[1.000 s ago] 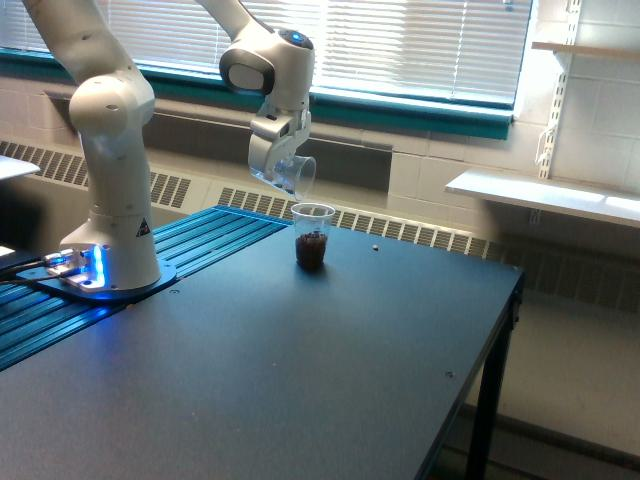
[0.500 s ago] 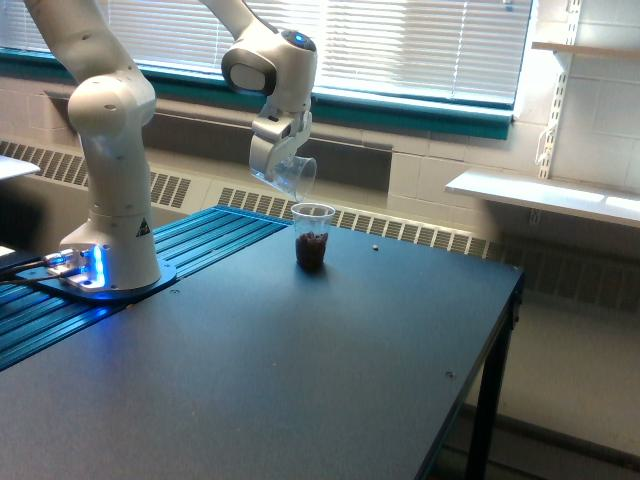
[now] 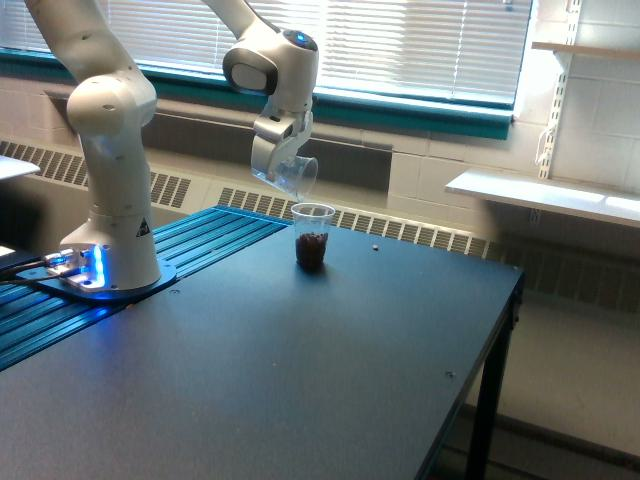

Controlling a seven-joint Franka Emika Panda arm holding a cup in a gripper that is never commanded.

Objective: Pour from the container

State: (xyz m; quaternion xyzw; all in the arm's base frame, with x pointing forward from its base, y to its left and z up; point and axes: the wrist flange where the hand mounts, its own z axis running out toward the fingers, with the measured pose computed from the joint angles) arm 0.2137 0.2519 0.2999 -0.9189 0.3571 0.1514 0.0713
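My gripper is shut on the container, a short clear plastic cup. It hangs tipped on its side, mouth pointing to the exterior view's right and slightly down. The container looks empty. Just below and slightly right of its mouth, a slimmer clear cup stands upright on the dark table. Dark brown material fills the lower half of that cup. A small gap separates the two cups.
A tiny dark speck lies on the table right of the standing cup. The arm's white base stands at the left on a blue ribbed panel. The table's right edge drops off to the floor.
The gripper and the tipped container have barely moved. The standing cup has not moved.
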